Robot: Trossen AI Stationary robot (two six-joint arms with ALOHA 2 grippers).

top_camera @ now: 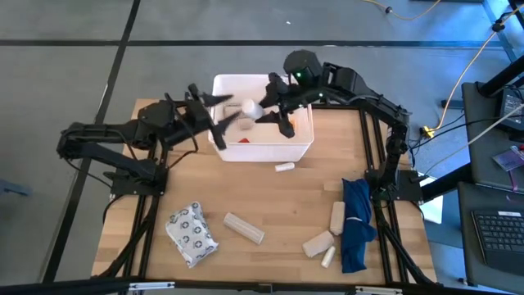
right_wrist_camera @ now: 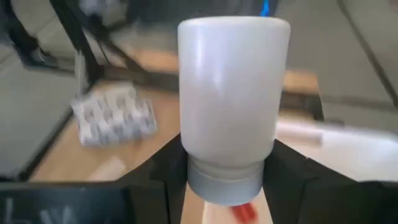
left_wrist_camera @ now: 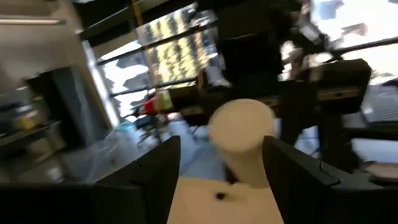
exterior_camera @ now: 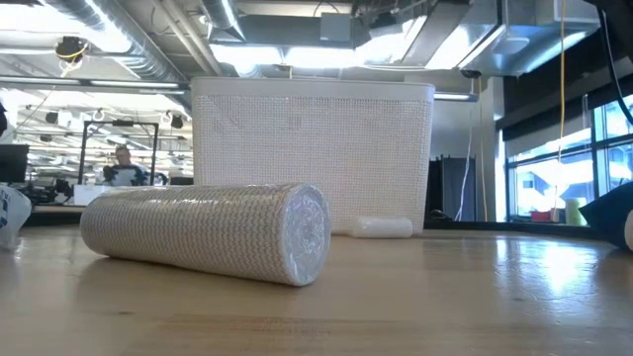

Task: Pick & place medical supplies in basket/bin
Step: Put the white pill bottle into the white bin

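Observation:
The white bin (top_camera: 304,146) stands at the table's far middle and fills the low view's centre (exterior_camera: 312,158). A tiny orange bottle (top_camera: 244,139) lies inside it. My right gripper (top_camera: 270,108) hangs over the bin, shut on a white bottle (top_camera: 251,107) with a grey neck. My left gripper (top_camera: 219,124) is at the bin's left wall, open. Its wrist view shows a cream cylinder (left_wrist_camera: 242,134) between the spread fingers. My right gripper pinches the white bottle at its grey neck end (right_wrist_camera: 224,183), one finger (right_wrist_camera: 165,177) on each side. The white body (right_wrist_camera: 230,87) juts forward past the fingertips, lifted clear above the bin. My left gripper: I cannot tell whether either finger touches the cream cylinder.
On the near table lie a grey ring-patterned packet (top_camera: 192,233), a beige roll (top_camera: 244,228) (exterior_camera: 218,232), a small white tube (top_camera: 284,167) (exterior_camera: 381,227), more beige rolls (top_camera: 337,217) (top_camera: 318,243), a white tube (top_camera: 328,256) and the dark-blue cloth (top_camera: 357,221).

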